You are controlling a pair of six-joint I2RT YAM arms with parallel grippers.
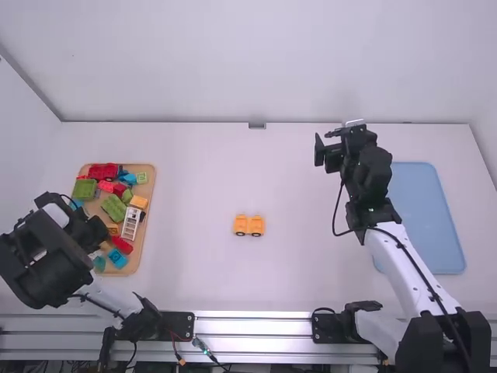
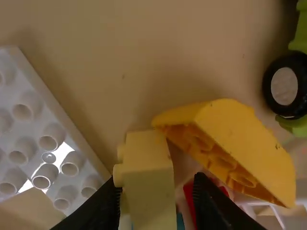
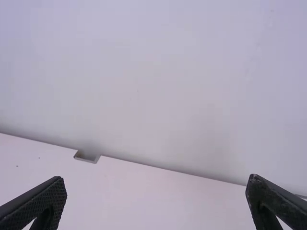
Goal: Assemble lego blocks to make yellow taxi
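Taxi piece: orange-yellow, 2 blocks side by side w/ dark wheels, sits approx mid-frame in high view, on the white tabletop, well apart from both my arms.

L end effector: I've got my L end effector over the block tray, L side of frame. Fingers spread, one each side of a pale yellow block; I see a gap btwn it & one finger, so no pinch.

Beside that block: yellow sloped block leaning right by it, hollow underside partly showing; white studded piece on its other side, red piece near my finger, green piece w/ black wheel farther off.

Tray: wood-coloured, L of frame; holds red, green, blue, yellow & white pcs, incl. a red wheeled block near its top end.

R end effector: my R end effector is upper right of centre in high view, above the tabletop, fingers spread wide, nothing btwn them.

Blue tray: pale blue tray, R side of frame, beyond my R arm.
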